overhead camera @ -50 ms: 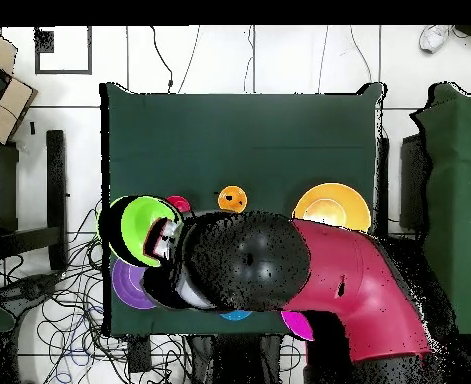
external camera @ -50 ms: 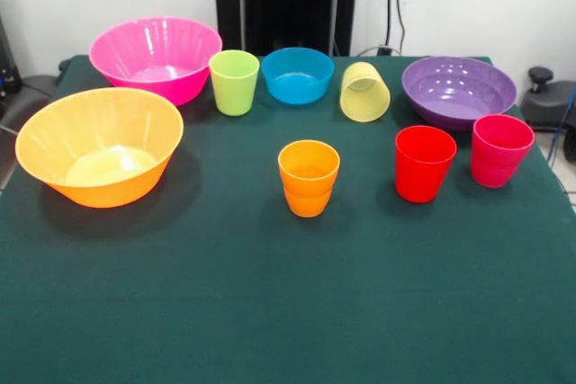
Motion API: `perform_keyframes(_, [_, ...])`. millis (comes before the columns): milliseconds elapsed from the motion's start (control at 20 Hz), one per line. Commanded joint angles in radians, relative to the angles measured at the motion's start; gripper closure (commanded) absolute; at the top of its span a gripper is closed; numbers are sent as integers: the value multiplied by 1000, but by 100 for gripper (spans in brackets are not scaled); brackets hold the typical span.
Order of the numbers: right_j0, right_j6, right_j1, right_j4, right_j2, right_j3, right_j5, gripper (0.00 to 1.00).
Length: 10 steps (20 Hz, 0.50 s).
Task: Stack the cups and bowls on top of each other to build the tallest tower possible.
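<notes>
**Cups and bowls apart on the table, nothing stacked**

Front view: every piece stands alone on the green table [external camera @ -50 ms: 288, 312].
- Back row: large pink bowl [external camera @ -50 ms: 155, 57], lime green cup [external camera @ -50 ms: 234, 82], small blue bowl [external camera @ -50 ms: 297, 75], pale yellow cup [external camera @ -50 ms: 364, 92] tipped over with its mouth toward the camera, and purple bowl [external camera @ -50 ms: 458, 90].
- Large orange bowl [external camera @ -50 ms: 99, 145] sits at the left. There is a pale yellowish patch on its floor; cannot tell what it is.
- Orange ribbed cup [external camera @ -50 ms: 309, 177] is near mid-table, upright and empty.
- Red cup [external camera @ -50 ms: 424, 163] and pink-red cup [external camera @ -50 ms: 500, 149] stand just beside each other, both empty.

Overhead view: the red arm [overhead camera @ -50 ms: 359, 290] reaches across the table's near edge. The gripper [overhead camera @ -50 ms: 164, 238] lies against a light green bowl [overhead camera @ -50 ms: 139, 230] over the table's left edge. The jaws are closed on it and hold it.
</notes>
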Motion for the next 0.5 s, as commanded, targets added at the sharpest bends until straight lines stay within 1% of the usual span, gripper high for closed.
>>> perform_keyframes(50, [34, 70, 67, -101, -52, -38, 82, 100])
perform_keyframes(150, [37, 75, 74, -110, -56, -49, 90, 100])
perform_keyframes(500, [43, 68, 92, -129, -71, -52, 74, 100])
